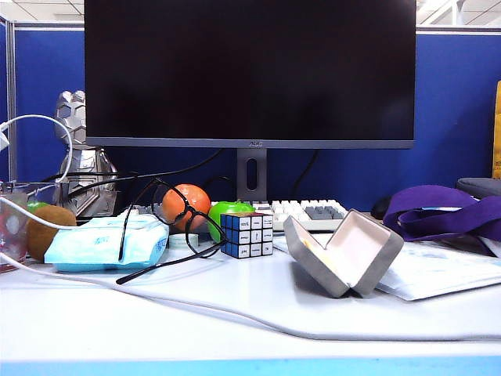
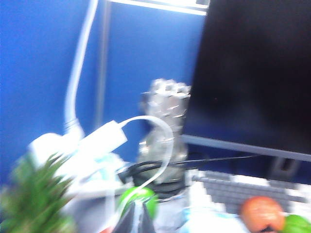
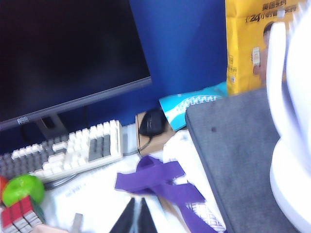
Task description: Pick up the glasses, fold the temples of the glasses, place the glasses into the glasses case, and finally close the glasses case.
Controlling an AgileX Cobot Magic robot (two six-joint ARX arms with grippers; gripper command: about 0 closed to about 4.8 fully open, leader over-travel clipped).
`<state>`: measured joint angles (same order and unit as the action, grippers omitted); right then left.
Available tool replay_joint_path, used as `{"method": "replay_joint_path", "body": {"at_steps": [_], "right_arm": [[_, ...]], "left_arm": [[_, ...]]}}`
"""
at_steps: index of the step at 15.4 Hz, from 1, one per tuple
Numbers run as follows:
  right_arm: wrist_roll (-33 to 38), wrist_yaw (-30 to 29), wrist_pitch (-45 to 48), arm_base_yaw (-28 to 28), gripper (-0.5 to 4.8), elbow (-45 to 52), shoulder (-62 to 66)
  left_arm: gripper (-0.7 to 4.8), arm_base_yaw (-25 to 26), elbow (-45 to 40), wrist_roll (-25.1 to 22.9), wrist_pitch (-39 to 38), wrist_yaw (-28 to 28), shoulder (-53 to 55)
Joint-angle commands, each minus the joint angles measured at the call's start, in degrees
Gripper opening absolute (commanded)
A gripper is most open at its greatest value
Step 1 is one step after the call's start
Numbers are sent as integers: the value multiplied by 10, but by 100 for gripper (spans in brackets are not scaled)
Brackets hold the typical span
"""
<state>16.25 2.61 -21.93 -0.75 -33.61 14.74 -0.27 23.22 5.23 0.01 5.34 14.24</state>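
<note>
Your glasses (image 1: 176, 227) lie unfolded lower left, case (image 1: 343, 252) open centre-right on the surface (image 1: 235, 329); left gripper (image 2: 137, 219) and right gripper (image 3: 136, 216) fingers pressed together, empty.

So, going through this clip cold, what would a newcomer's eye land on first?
Probably the big dark monitor filling the back of the desk, then the glasses propped open against the light-blue tissue pack on the left. To the right the grey glasses case stands open beside a puzzle cube. Neither gripper shows in the exterior view; only dark fingertips of the left gripper and right gripper edge their wrist views.

Bright, even light; blurred wrist views.
</note>
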Motion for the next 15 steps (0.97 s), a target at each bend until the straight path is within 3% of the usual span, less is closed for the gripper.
{"method": "replay_joint_path", "body": {"at_steps": [1, 6, 8, 12, 15], "right_arm": [[2, -28, -30, 1, -2, -108, 104], [-19, -128, -47, 1, -2, -234, 247], [-19, -202, -73, 1, -2, -299, 323], [-19, -249, -148, 8, -2, -377, 413], [-30, -263, -197, 56, -2, -396, 464]], "left_arm": [[-5, 0, 76, 14, -12, -85, 94], [-5, -1, 244, 58, -161, -138, 240], [-5, -1, 335, 59, -199, -221, 305], [-5, -1, 408, 59, -226, -290, 361], [-5, -2, 410, 67, -259, -331, 369]]}}
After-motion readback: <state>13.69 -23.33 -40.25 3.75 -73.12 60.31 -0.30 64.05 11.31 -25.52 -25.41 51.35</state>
